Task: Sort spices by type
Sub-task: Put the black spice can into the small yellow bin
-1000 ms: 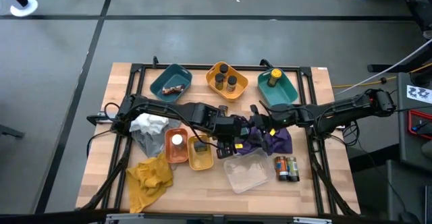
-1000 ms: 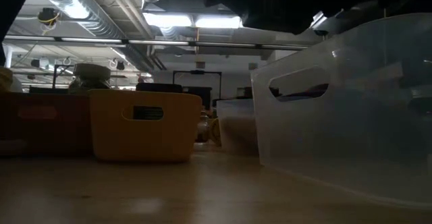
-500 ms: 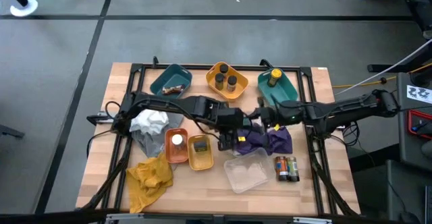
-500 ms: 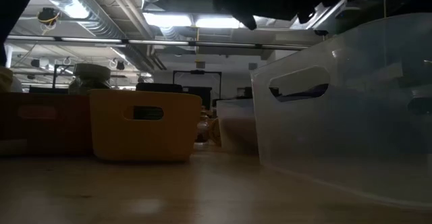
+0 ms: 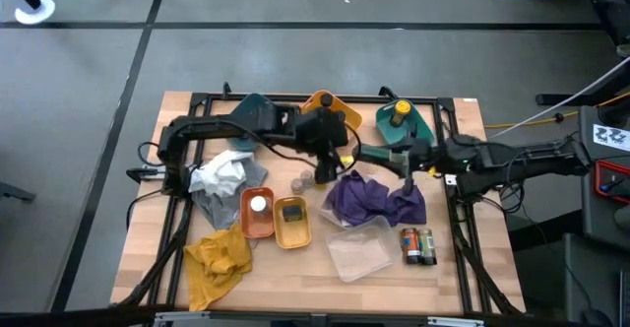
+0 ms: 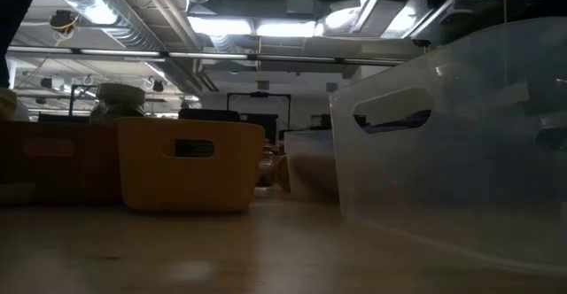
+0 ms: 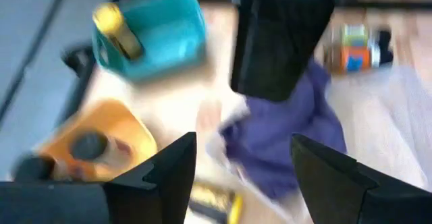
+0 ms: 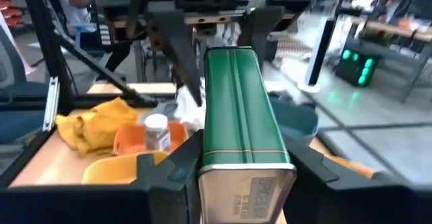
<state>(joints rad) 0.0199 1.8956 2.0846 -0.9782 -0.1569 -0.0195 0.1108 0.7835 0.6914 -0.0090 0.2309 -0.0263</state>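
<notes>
My right gripper point(image 8: 244, 177) is clamped on a green tin point(image 8: 243, 126), long side pointing forward; in the high view that gripper point(image 5: 406, 160) sits mid-table, just past the purple cloth point(image 5: 374, 197), the tin itself visible there. My left gripper point(image 7: 239, 160) has its fingers part open with nothing between them, hanging above the table; from above it point(image 5: 323, 135) covers most of the orange tray point(image 5: 335, 102), contents hidden. Left wrist view is motion-smeared: a yellow-lidded jar point(image 7: 116, 30) in the teal tray point(image 7: 158, 32), a dark-lidded jar point(image 7: 88, 145) in the orange tray, all soft-edged. High view shows the yellow-lidded jar point(image 5: 400, 111) in the right teal tray point(image 5: 418, 132); left teal tray point(image 5: 251, 105) half hidden by my left arm. Two small jars point(image 5: 305, 181) stand loose on the wood between the trays. A white-lidded jar point(image 5: 258, 205) stands in the small orange bin point(image 5: 246, 219), a flat tin point(image 5: 291, 212) in the yellow bin point(image 5: 293, 233). Two more jars point(image 5: 417, 245) lie right of the clear bin point(image 5: 356, 253). Low view: mostly bin walls, my left gripper cut off at the top, too dark to read.
</notes>
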